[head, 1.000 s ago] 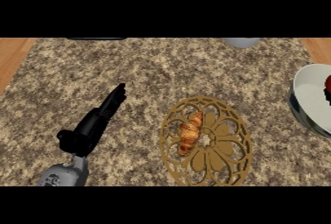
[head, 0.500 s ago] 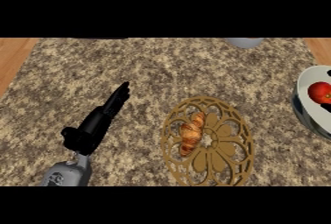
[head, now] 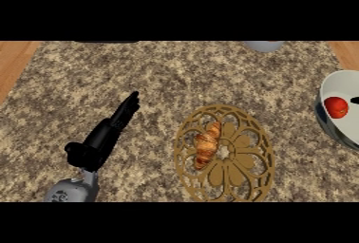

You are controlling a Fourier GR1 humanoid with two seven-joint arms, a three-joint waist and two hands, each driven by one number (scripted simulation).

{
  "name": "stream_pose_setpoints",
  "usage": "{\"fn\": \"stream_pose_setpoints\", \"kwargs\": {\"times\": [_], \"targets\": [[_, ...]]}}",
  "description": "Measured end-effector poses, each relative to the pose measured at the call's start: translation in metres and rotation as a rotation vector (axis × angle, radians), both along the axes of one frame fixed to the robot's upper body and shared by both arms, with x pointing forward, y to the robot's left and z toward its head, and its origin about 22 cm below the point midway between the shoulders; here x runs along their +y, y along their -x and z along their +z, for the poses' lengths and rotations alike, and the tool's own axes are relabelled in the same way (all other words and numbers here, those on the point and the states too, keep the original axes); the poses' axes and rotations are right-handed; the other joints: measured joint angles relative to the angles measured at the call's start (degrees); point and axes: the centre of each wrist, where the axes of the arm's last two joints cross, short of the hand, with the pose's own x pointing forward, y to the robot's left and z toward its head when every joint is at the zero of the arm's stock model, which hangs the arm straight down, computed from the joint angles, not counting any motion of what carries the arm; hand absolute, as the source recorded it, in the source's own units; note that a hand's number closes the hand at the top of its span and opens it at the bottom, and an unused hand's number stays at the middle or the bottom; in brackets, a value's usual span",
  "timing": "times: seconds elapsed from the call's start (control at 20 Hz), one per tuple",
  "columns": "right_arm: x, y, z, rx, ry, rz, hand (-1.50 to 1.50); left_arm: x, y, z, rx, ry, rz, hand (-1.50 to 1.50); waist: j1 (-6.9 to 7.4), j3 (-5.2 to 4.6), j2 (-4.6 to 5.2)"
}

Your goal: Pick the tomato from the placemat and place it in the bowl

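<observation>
One tomato (head: 336, 107) sits inside the one white bowl (head: 339, 83) at the counter (head: 168, 71) right edge, far right of the left hand (head: 105, 137), fingers straight and holding nothing; right hand barely visible; one placemat (head: 242, 175) carries one croissant (head: 206, 145).

A single head view is looking steeply down onto the speckled counter (head: 175, 71) from close above. The left forearm (head: 73, 187) is entering from the lower edge, and the bowl (head: 335, 90) is being cropped by the right edge.
</observation>
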Motion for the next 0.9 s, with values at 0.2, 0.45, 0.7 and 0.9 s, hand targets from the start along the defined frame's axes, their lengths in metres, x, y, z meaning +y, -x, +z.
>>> {"fn": "stream_pose_setpoints", "kwargs": {"times": [0.2, 0.45, 0.7, 0.9], "targets": [[-0.019, 0.006, 0.011, -0.103, -0.125, -0.094, -1.50, 0.001, -0.005, 0.004, 0.001, 0.000, 0.005, 0.00, -0.35, 0.02, -0.03], [-0.059, 0.035, 0.016, -0.153, -0.253, -0.187, -1.50, 0.004, -0.003, 0.003, 0.001, -0.010, 0.002, 0.00, -0.30, 0.02, 0.03], [-0.102, 0.085, 0.015, -0.217, -0.337, -0.276, -1.50, 0.007, -0.004, 0.003, -0.008, -0.007, 0.008, 0.00, -0.42, 0.16, 0.24], [-0.129, 0.125, 0.017, -0.260, -0.382, -0.300, -1.50, 0.005, -0.005, 0.003, -0.007, -0.003, 0.010, 0.00, -0.46, 0.29, 0.40]]}}
